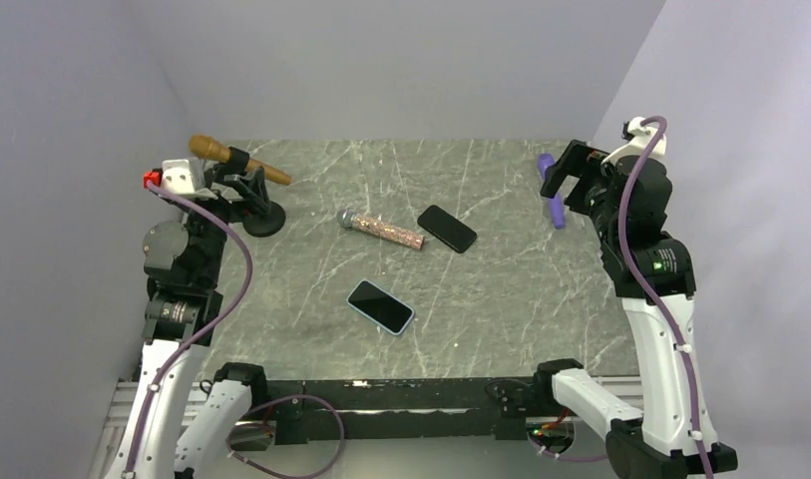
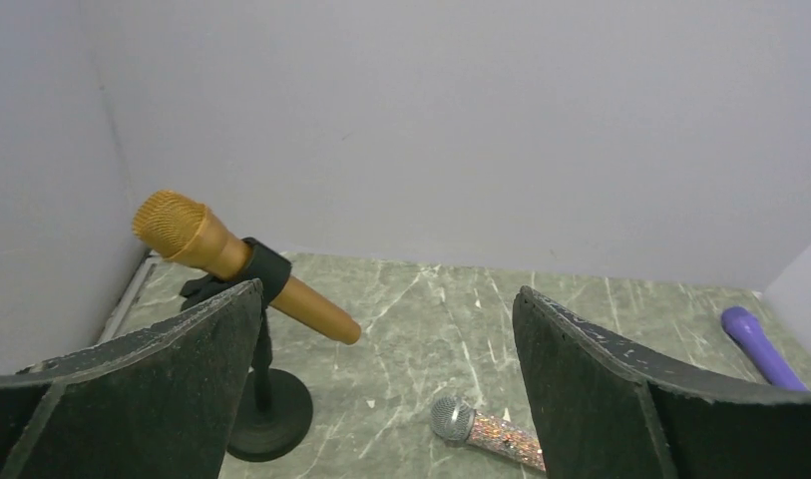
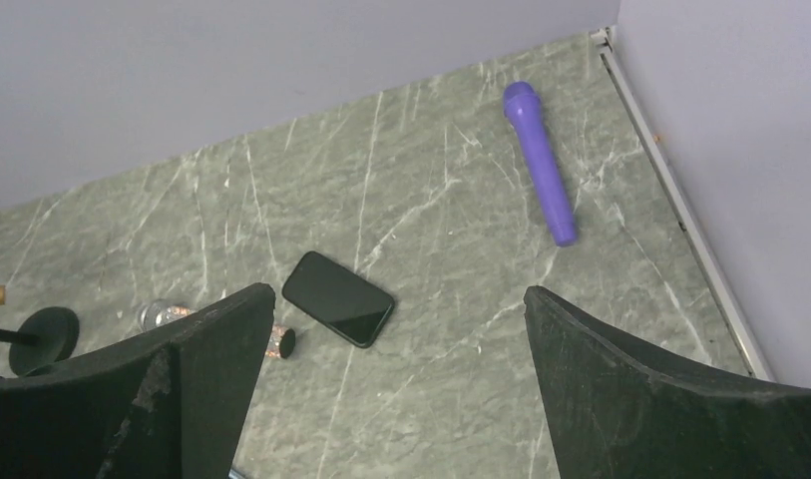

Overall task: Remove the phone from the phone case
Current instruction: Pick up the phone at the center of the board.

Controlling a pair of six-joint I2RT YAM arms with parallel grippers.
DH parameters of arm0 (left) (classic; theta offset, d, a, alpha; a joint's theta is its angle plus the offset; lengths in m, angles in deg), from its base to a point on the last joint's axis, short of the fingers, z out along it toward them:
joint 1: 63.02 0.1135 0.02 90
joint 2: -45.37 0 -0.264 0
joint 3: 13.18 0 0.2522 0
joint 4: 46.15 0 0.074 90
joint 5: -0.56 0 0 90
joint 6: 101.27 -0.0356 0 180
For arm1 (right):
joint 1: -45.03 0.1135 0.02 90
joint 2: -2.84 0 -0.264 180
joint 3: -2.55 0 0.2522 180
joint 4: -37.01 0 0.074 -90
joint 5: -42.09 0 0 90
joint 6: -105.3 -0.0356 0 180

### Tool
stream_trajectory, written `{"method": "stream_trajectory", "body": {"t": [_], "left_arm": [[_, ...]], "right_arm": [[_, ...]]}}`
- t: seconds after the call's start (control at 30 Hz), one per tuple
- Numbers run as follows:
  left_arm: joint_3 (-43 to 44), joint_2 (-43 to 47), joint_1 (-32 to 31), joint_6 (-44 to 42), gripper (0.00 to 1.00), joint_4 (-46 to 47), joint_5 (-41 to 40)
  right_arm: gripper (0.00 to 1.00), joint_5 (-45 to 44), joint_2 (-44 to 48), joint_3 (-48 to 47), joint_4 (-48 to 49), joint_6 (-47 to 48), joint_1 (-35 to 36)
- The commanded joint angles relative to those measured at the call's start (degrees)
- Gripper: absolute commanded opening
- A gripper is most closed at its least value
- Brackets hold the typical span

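Phone [image 1: 379,304], seated in its pale-blue phone case [image 1: 409,322], is laid flat mid-worktop [image 1: 501,299], long axis diagonal from far-left to near-right, marginally nearer the left tool [image 2: 388,299] than the right tool [image 3: 399,294], both held open and empty.

The table [image 1: 501,299] is showing grey-green marble veined white. The gold microphone [image 2: 221,254] is gleaming (its stand [image 1: 264,222] black); the glittery microphone [image 1: 386,231] is sparkling pink-silver. The purple microphone [image 3: 541,175], black phone [image 1: 447,229] and blue-edged phone [image 1: 380,306] are showing plain colour.
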Motion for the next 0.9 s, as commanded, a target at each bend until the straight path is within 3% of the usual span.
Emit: {"method": "stream_trajectory", "body": {"t": [0.0, 0.3, 0.47, 0.67, 0.87], "left_arm": [[-1.11, 0.42, -1.52, -0.75, 0.99, 3.61, 5.12], [-1.89, -4.46, -2.57, 3.04, 0.99, 6.34, 15.52], [-0.61, -8.85, -2.57, 5.38, 0.99, 6.02, 20.71], [-0.61, -10.77, -2.53, 6.51, 0.99, 6.20, 21.45], [-0.67, -11.77, -2.57, 6.66, 0.99, 5.94, 21.00]], "right_arm": [[1.00, 1.65, -1.09, 1.42, 0.13, -0.33, 0.19], [1.00, 11.97, -10.71, 3.63, -2.44, 0.26, 4.48], [1.00, 8.34, -18.30, 6.75, -1.30, -0.94, 16.11], [1.00, 7.40, -27.30, 10.62, 4.79, -1.85, 32.28], [1.00, 6.75, -38.31, 10.20, 7.81, 0.55, 42.51]]}}
